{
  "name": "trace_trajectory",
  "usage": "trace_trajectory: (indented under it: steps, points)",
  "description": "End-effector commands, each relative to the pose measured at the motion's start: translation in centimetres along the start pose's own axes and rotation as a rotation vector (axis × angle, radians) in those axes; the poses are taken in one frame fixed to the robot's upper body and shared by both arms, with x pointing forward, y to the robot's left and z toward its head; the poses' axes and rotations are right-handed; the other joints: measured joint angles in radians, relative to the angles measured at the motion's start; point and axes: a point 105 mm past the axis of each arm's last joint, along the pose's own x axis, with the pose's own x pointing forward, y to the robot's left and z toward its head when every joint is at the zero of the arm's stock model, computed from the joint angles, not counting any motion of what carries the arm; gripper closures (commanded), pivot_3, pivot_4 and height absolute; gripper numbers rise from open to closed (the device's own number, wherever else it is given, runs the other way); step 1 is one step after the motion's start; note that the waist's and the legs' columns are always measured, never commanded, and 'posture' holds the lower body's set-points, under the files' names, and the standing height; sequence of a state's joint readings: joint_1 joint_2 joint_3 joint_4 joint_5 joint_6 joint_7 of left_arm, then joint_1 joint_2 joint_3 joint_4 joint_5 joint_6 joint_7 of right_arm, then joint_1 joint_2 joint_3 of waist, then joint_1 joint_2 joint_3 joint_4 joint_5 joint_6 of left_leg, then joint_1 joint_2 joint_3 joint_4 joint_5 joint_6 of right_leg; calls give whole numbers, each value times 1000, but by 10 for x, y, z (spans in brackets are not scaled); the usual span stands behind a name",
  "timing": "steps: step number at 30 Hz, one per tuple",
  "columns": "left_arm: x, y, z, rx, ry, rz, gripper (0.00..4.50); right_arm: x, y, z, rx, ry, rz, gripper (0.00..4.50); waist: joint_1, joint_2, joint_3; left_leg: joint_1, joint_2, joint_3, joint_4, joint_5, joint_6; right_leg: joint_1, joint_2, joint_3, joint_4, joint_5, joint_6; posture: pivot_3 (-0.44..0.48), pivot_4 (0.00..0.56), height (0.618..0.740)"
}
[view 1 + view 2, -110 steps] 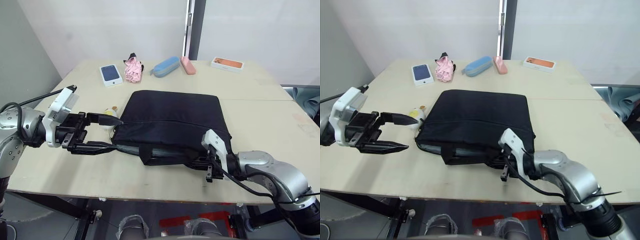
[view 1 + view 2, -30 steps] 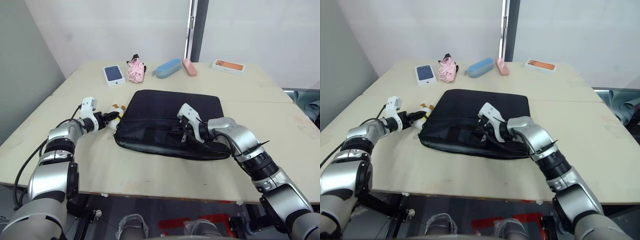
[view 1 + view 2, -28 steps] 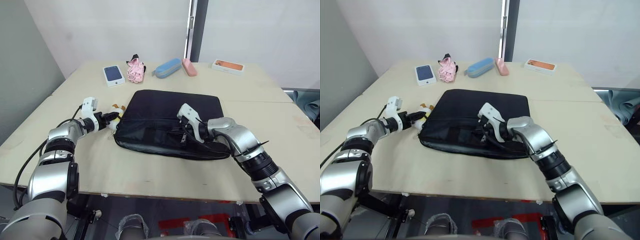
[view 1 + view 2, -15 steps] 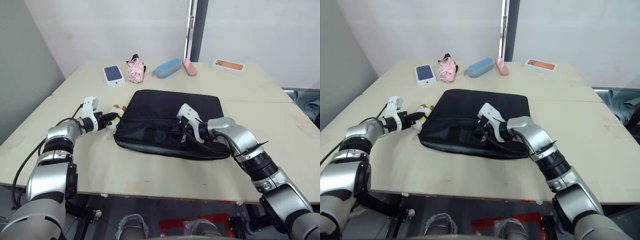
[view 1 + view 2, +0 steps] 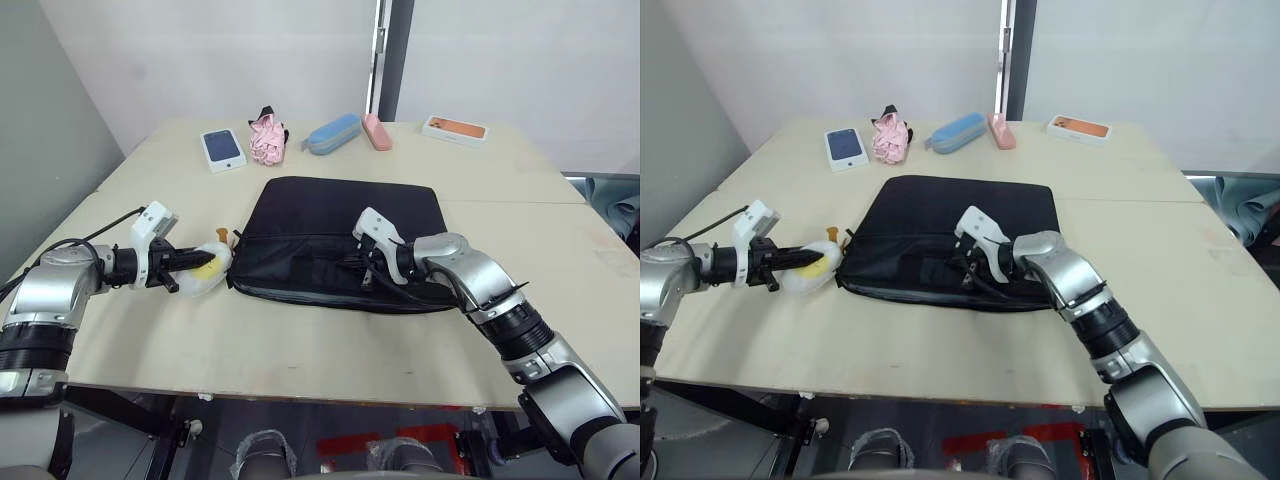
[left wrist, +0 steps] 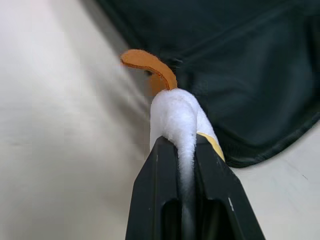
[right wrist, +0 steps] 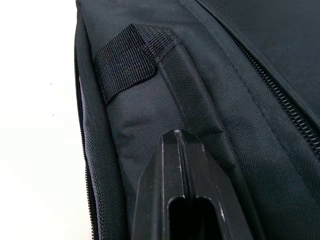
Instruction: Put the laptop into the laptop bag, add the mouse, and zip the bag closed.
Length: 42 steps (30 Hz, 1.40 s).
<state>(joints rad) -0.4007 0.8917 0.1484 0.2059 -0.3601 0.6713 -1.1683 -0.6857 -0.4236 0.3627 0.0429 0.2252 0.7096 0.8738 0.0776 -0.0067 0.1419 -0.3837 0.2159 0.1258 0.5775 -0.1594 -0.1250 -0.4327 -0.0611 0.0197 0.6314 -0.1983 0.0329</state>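
My left gripper (image 6: 186,150) is clamped on the white fluffy plush duck charm (image 5: 207,269); in the left wrist view the two black fingers (image 6: 155,195) pinch the fur tight, with an orange foot (image 6: 150,64) sticking out beyond the tips. The duck is held just above the pale wooden table (image 5: 300,350), just off the left end of the large black fabric laptop bag (image 5: 340,235), which lies flat ahead of and to the right of this gripper.

My right gripper (image 5: 366,268) rests on top of the bag near its front edge. In the right wrist view its fingers (image 7: 175,195) are pressed together, tips down on the black fabric next to a woven strap handle (image 7: 125,62); I cannot tell whether any fabric is caught between them. A zipper line (image 7: 270,95) runs along the bag past the fingertips.

I cannot make out the laptop or the mouse.

Well beyond both grippers, along the far side of the table: a white box printed with a blue phone (image 5: 222,149), a bunched pink cloth item (image 5: 266,138), a blue oval soft case (image 5: 332,133), a small pink case (image 5: 377,131), and a white box with an orange top (image 5: 455,128).
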Motion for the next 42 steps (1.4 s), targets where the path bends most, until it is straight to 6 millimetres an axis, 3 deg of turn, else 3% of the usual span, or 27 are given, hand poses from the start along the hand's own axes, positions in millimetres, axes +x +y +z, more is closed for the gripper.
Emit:
trace_trajectory:
  steps: [1,9,12,17,23,27,33,42]
  points:
    - [-8,-18,1,79,30,-54,4477,1,-7,-6,1,36,-21,4500,-4,0,0,0,0,0,0,0,0,0,0,0,0,0,0,0,150,740]
    - [-32,-51,-12,172,101,-177,4477,2,-8,-4,-12,39,-8,4500,-29,0,0,0,1,1,-3,0,1,-1,1,0,-2,0,0,0,150,740]
    - [-37,-63,-4,219,65,-229,4477,3,-7,-4,-19,43,0,4500,-32,0,0,0,1,1,-3,-1,1,-1,1,1,-2,0,0,0,150,740]
    - [-28,-78,9,255,-16,-275,4477,5,-7,-2,-27,42,8,4500,-31,1,0,1,1,2,-3,-1,1,-1,1,1,-2,0,0,0,150,740]
    - [-13,-42,14,249,-48,-86,4477,6,0,3,-37,29,44,4500,-30,0,0,1,1,2,-2,-1,1,-1,2,1,-1,0,-1,0,150,740]
    - [-10,-39,20,235,-82,-93,4477,15,16,13,-50,5,114,4500,-36,0,0,0,1,3,-2,0,1,-1,2,2,-1,0,-1,0,150,740]
    - [-5,-29,22,240,-80,-67,4477,32,23,17,-78,16,140,4500,-35,0,0,0,2,3,-2,0,0,-2,3,1,-1,0,-1,0,150,740]
    - [-9,1,47,262,-146,65,4477,53,31,26,-83,3,163,4500,-32,0,0,0,2,2,-2,1,-1,-2,3,1,0,0,-1,0,150,740]
